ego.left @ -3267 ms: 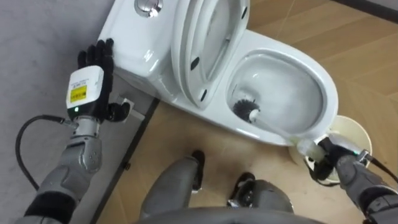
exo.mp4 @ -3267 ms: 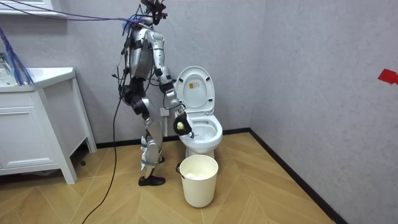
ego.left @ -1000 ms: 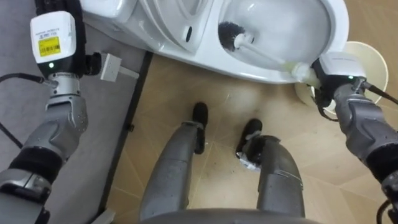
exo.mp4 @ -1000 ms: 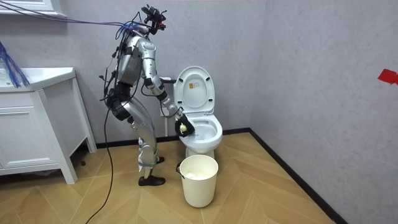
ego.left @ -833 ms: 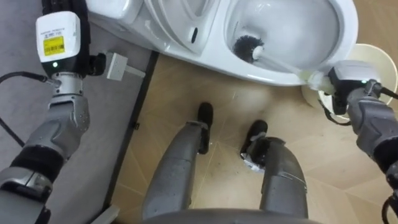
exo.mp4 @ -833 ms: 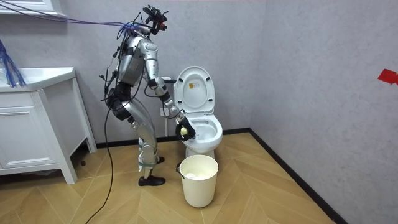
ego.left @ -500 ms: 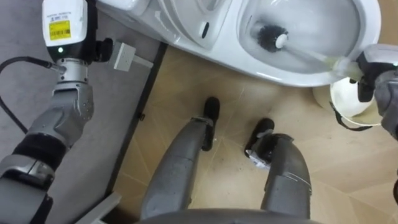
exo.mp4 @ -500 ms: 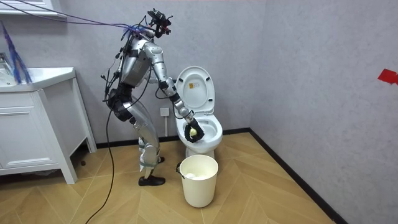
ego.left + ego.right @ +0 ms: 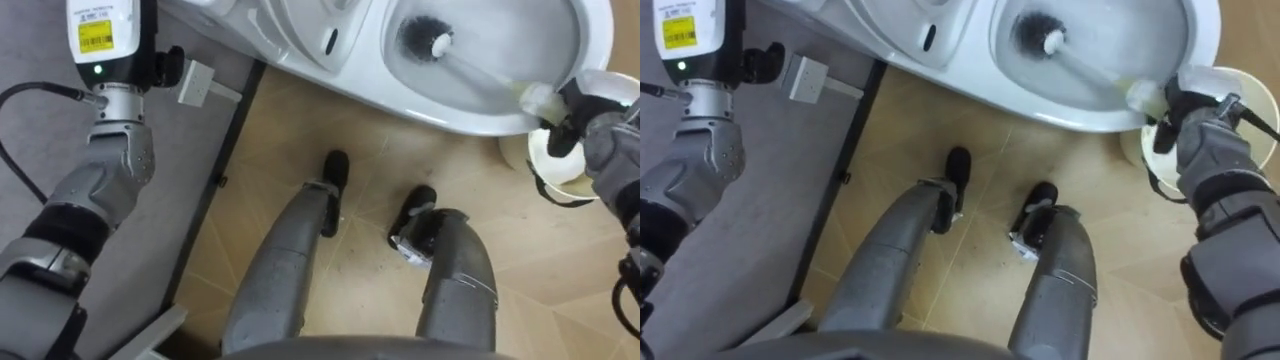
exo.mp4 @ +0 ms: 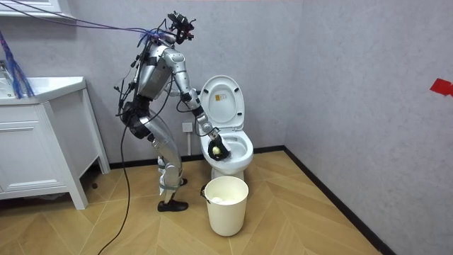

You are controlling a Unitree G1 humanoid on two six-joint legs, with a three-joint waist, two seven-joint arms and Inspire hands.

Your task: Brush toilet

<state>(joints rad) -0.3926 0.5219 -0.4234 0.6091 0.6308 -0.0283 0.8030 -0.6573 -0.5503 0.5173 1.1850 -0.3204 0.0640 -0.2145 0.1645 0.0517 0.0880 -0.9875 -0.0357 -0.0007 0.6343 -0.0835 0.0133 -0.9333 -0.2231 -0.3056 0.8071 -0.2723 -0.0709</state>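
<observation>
Scrubbing step in hand: toilet brush (image 9: 422, 38), bristle head down inside toilet bowl (image 9: 470, 112) at upper centre, handle clenched in right hand (image 9: 585, 115) at upper right; left hand (image 9: 108, 45) at upper left, finger state cannot be told; next move likely calls for sweeping the head round the bowl wall.

I am gripping the brush (image 9: 430, 42) in my right hand (image 9: 588, 120), holding its bristles inside the toilet (image 9: 385, 88) bowl.
</observation>
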